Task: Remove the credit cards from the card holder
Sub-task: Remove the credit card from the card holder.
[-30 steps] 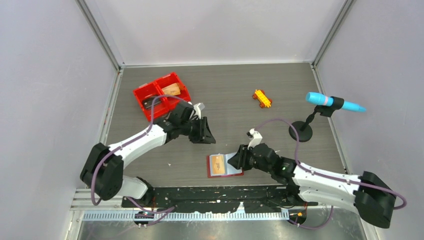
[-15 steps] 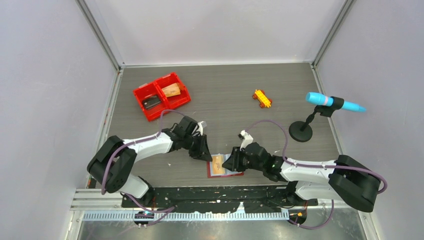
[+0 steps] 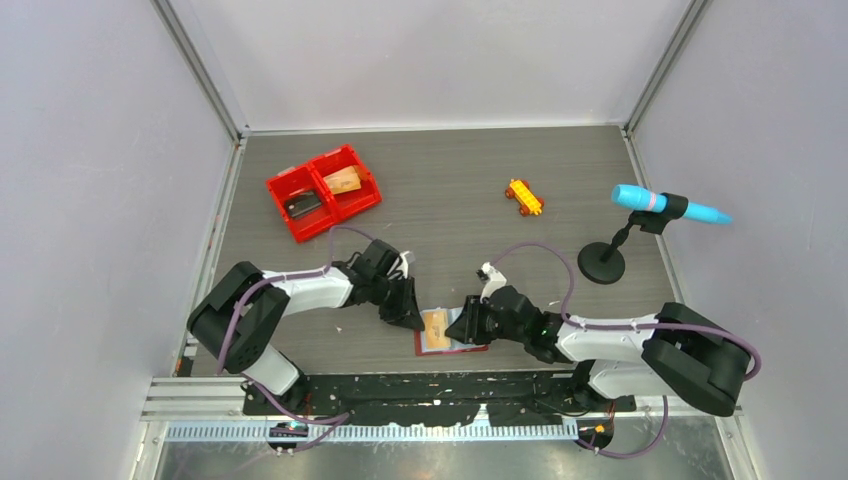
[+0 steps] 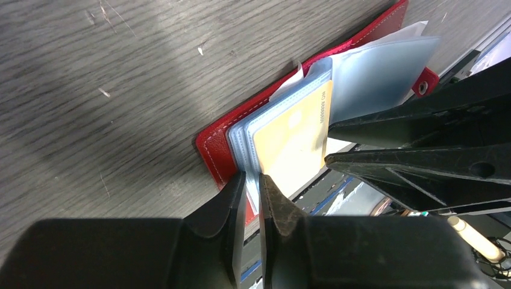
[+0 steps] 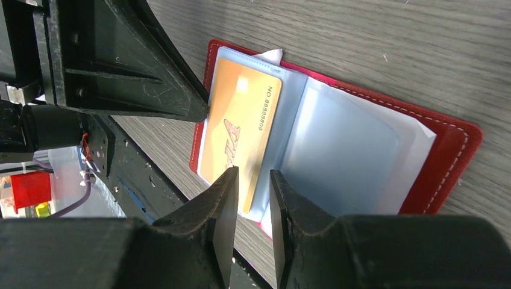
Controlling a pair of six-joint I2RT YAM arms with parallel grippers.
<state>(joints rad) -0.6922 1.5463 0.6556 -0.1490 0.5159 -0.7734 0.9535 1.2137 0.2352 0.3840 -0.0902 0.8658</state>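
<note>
The dark red card holder (image 3: 478,348) lies open near the table's front edge, its pale blue plastic sleeves showing. An orange-yellow credit card (image 3: 435,328) sits in the left sleeve; it also shows in the left wrist view (image 4: 292,141) and the right wrist view (image 5: 238,129). My left gripper (image 3: 412,315) is at the holder's left edge (image 4: 214,147), its tips (image 4: 253,176) a thin slit apart over the sleeve edges. My right gripper (image 3: 458,325) is over the holder's middle (image 5: 452,144), its tips (image 5: 253,174) a little apart astride the card's near corner.
A bright red two-compartment bin (image 3: 275,187) stands at the back left with items inside. An orange-yellow toy vehicle (image 3: 523,197) lies at the back middle. A black stand (image 3: 602,262) holding a blue microphone (image 3: 665,205) is at the right. The black rail runs just below the holder.
My left gripper has come down and right from near the bin to the holder's left edge. My right gripper has slid left over the holder's middle.
</note>
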